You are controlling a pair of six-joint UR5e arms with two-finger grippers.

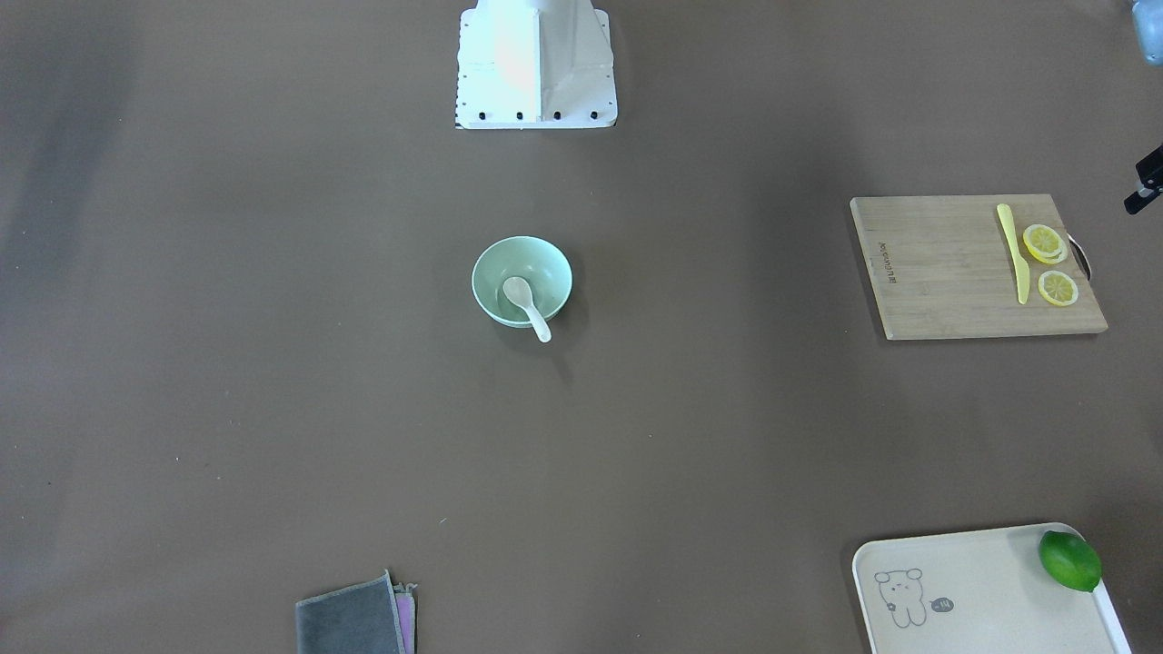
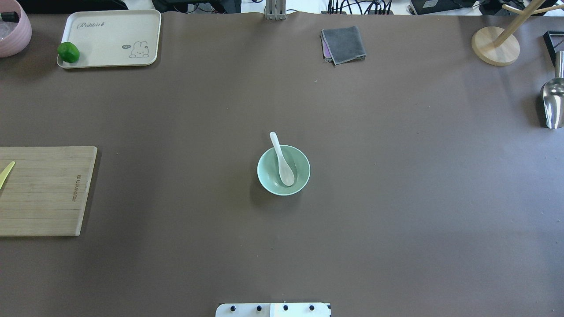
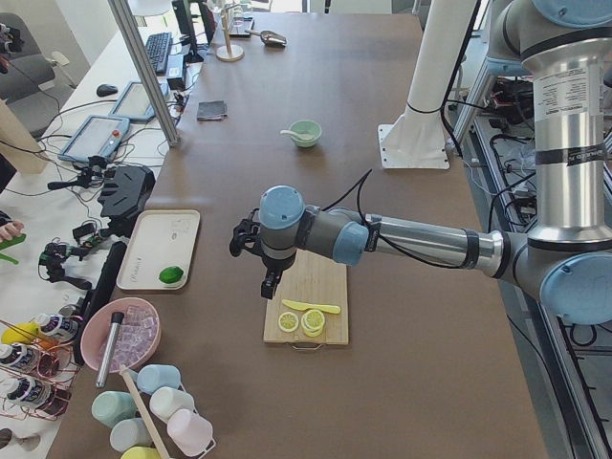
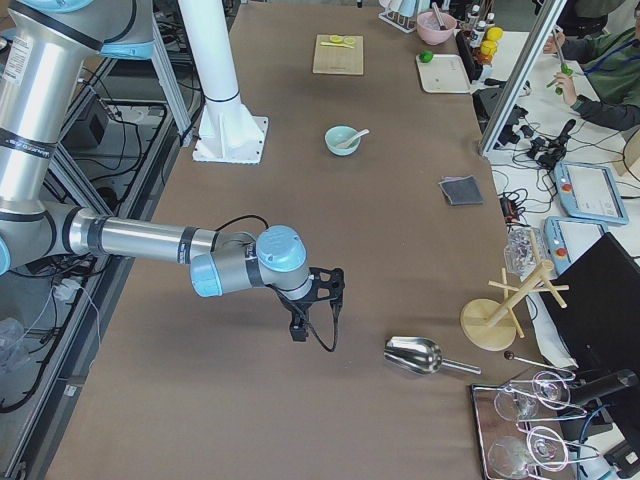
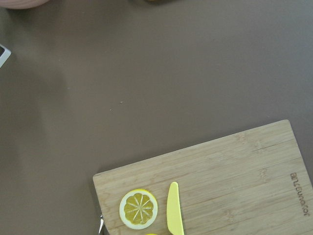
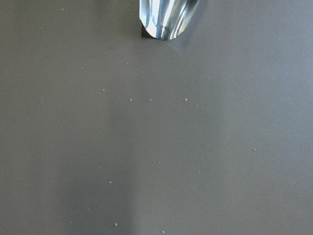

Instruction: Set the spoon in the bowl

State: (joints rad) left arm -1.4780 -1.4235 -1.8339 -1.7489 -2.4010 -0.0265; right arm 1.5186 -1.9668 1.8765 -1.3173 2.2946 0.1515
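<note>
The spoon (image 2: 282, 164) rests in the bowl (image 2: 301, 169), its handle overhanging the rim toward 11 o'clock (overhead view). A knock could tip it onto the desk (image 2: 396, 198). The left pincer (image 3: 268, 282) and the right pincer (image 4: 298, 328) hang well apart from it; how far either is open, I cannot tell.

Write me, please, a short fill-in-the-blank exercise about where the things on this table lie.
1. The spoon rests with its scoop inside the bowl and its handle leaning out over the ____.
2. The yellow knife lies on the cutting board beside the ____ slices.
3. The lime sits in a ____ of the tray.

Missing words: rim; lemon; corner.
</note>
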